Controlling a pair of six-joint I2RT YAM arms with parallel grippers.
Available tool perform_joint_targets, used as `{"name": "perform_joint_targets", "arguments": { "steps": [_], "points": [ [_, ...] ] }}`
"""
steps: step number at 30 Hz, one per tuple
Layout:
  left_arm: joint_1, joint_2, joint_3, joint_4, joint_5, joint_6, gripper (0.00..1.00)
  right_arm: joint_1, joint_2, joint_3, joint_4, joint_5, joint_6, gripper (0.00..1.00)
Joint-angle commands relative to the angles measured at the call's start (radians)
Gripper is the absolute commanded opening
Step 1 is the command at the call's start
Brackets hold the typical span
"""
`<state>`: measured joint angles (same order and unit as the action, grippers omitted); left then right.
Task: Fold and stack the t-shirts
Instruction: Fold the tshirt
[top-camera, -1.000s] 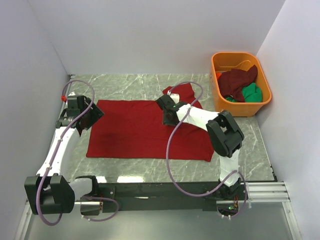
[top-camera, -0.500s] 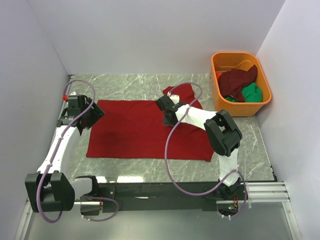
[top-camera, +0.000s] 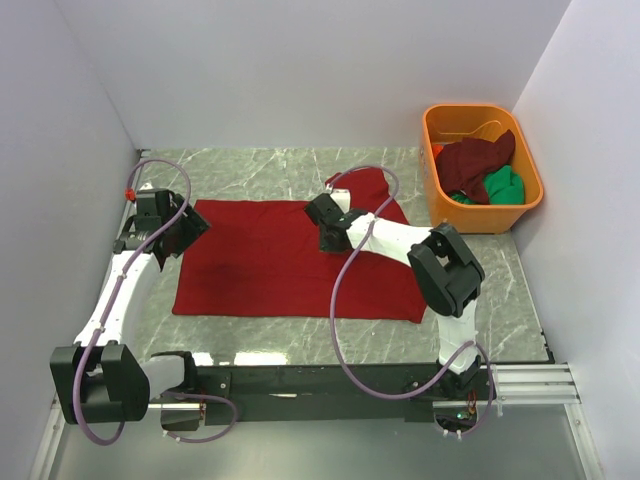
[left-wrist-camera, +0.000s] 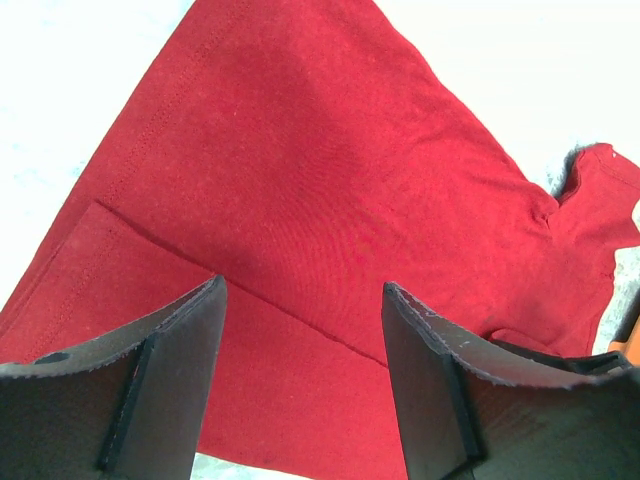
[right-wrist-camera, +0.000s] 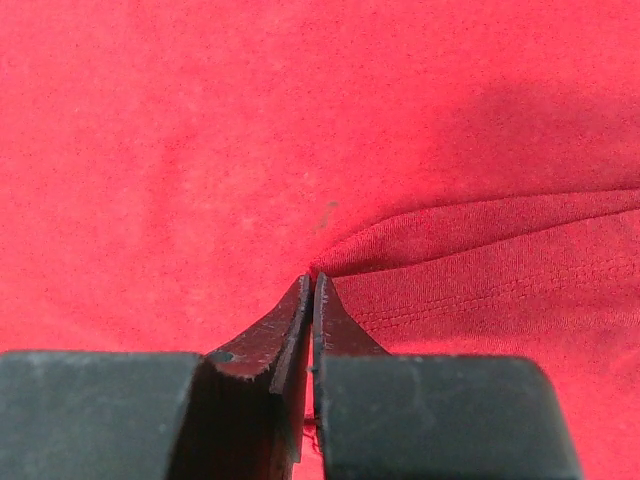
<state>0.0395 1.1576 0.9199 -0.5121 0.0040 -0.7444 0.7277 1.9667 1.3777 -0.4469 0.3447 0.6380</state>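
A bright red t-shirt (top-camera: 255, 260) lies spread flat on the marble table. Its right sleeve (top-camera: 375, 190) is bunched at the far side. My right gripper (top-camera: 325, 225) rests on the shirt's upper middle. In the right wrist view the gripper (right-wrist-camera: 312, 278) is shut, pinching a fold of the red cloth (right-wrist-camera: 470, 250). My left gripper (top-camera: 185, 235) hovers over the shirt's left edge. In the left wrist view it (left-wrist-camera: 303, 288) is open and empty above the red shirt (left-wrist-camera: 300, 170). A dark maroon shirt (top-camera: 475, 162) and a green shirt (top-camera: 503, 186) lie crumpled in the tub.
An orange plastic tub (top-camera: 483, 222) stands at the far right of the table. White walls close in on the left, back and right. Purple cables loop over both arms. The black mounting rail (top-camera: 300, 380) runs along the near edge.
My right gripper has slid a little to the left across the shirt, and closed. The left gripper has not moved.
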Motion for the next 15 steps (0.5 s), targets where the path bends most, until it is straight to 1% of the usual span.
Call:
{"name": "perform_joint_targets", "arguments": {
  "steps": [1, 6, 7, 10, 11, 13, 15],
  "points": [
    [-0.001, 0.005, -0.001, 0.04, 0.008, 0.013, 0.69, 0.015, -0.049, -0.009, 0.054, 0.024, -0.003, 0.06],
    [-0.004, 0.025, -0.013, 0.053, 0.004, 0.004, 0.7, 0.016, -0.038, -0.015, 0.05, 0.025, -0.003, 0.07],
    [-0.003, 0.037, -0.012, 0.055, 0.001, 0.0, 0.7, 0.013, -0.045, -0.02, 0.053, 0.024, -0.004, 0.1],
    [-0.003, 0.065, 0.005, 0.061, -0.001, -0.019, 0.7, 0.012, -0.087, -0.045, 0.076, 0.014, -0.014, 0.24],
    [-0.003, 0.091, 0.014, 0.06, -0.042, -0.039, 0.7, 0.009, -0.1, -0.051, 0.08, -0.002, -0.023, 0.35],
    [-0.003, 0.128, 0.052, 0.055, -0.085, -0.071, 0.69, -0.007, -0.144, -0.049, 0.093, -0.019, -0.032, 0.48],
    [-0.004, 0.197, 0.089, 0.043, -0.162, -0.127, 0.67, -0.025, -0.179, -0.039, 0.102, -0.049, -0.046, 0.49]
  ]
}}
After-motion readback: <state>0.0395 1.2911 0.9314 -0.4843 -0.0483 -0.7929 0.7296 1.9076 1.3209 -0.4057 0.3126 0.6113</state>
